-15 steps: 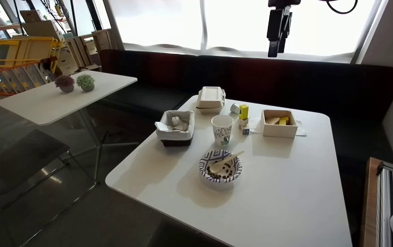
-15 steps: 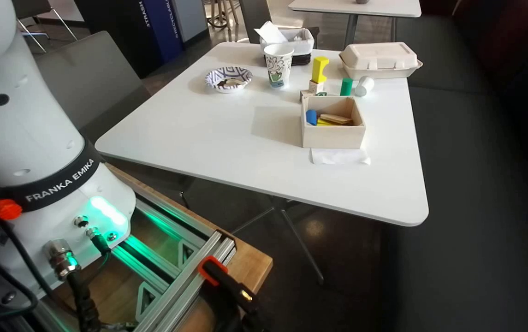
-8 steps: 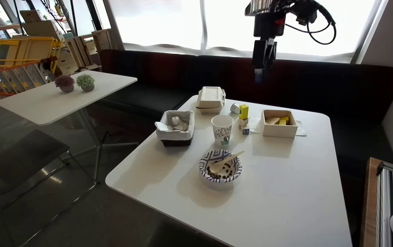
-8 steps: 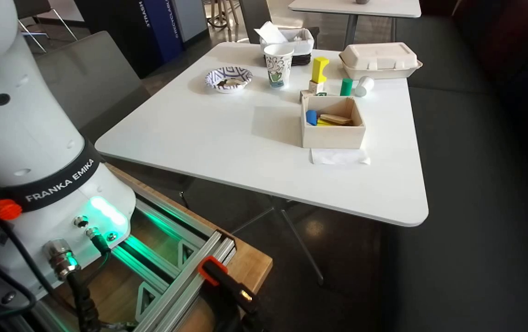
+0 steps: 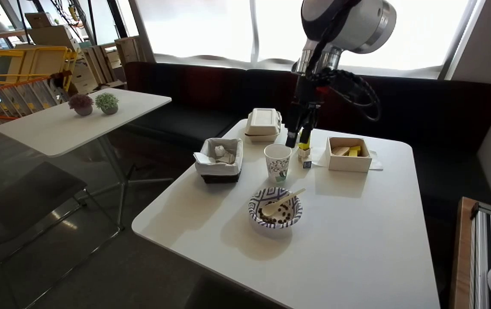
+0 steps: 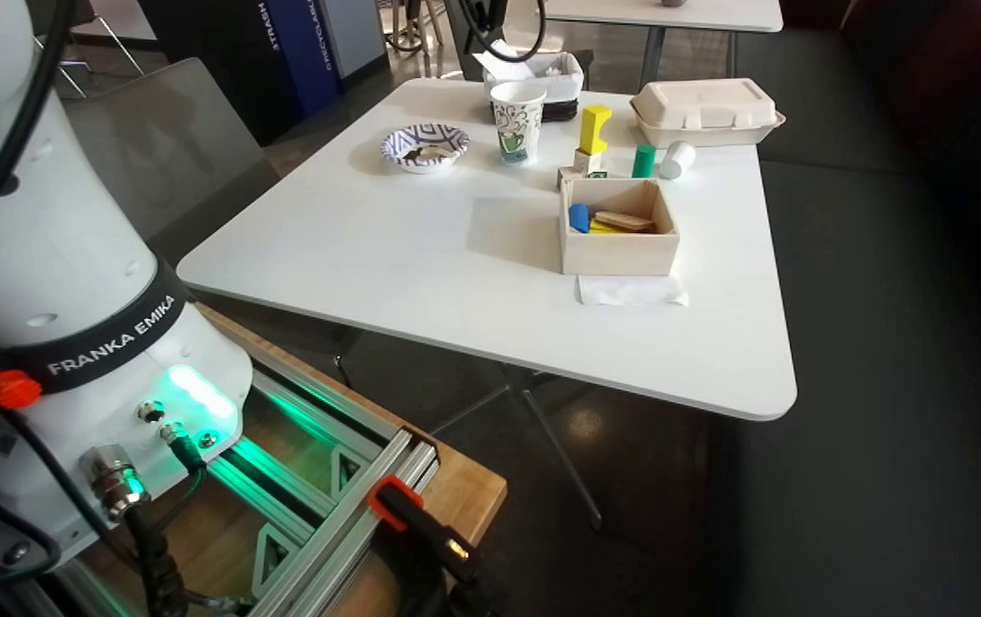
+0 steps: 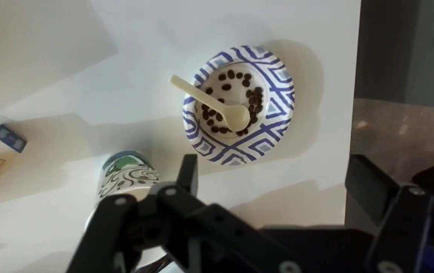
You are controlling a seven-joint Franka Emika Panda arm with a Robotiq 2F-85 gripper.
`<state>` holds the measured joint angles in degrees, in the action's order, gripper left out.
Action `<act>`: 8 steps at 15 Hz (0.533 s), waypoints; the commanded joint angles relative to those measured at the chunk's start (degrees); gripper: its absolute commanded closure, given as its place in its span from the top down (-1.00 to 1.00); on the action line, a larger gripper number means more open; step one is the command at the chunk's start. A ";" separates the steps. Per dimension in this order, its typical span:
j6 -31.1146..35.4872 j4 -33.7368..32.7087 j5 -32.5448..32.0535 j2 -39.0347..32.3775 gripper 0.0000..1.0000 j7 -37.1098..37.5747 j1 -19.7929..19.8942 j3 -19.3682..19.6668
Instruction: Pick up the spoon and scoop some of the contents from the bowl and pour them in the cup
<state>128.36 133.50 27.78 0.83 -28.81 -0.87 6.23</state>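
Observation:
A patterned blue-and-white bowl [image 5: 271,193] stands on the table and shows in the wrist view [image 7: 273,129]. It holds small dark brown beans [image 7: 254,100]. A pale spoon [image 7: 217,104] lies in it, handle over the rim; it also shows in an exterior view [image 5: 281,200]. A tall white paper cup with a swirl print [image 5: 278,165] stands upright beside the bowl, partly behind my left finger in the wrist view [image 7: 127,172]. My gripper [image 5: 298,136] is open and empty, above the table near the cup and blocks; its fingers are wide apart in the wrist view [image 7: 275,167].
Stacked blocks [image 5: 304,152] stand near the cup, with a wooden box of blocks [image 5: 348,161] beside them. A lined basket [image 5: 221,165] and a takeout box [image 5: 263,122] stand beyond. A small white cup [image 6: 678,160] lies on its side beside a green cylinder [image 6: 643,161].
My gripper has come down and moved leftward in an exterior view, from high above to near the cup and blocks. A black cable loop now shows above the basket. The tabletop objects have not moved.

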 commanded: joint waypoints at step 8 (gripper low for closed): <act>-0.37 -2.02 8.84 -9.64 1.00 -10.52 3.50 -3.94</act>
<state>128.00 131.52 36.97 -8.86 -39.59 1.12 3.77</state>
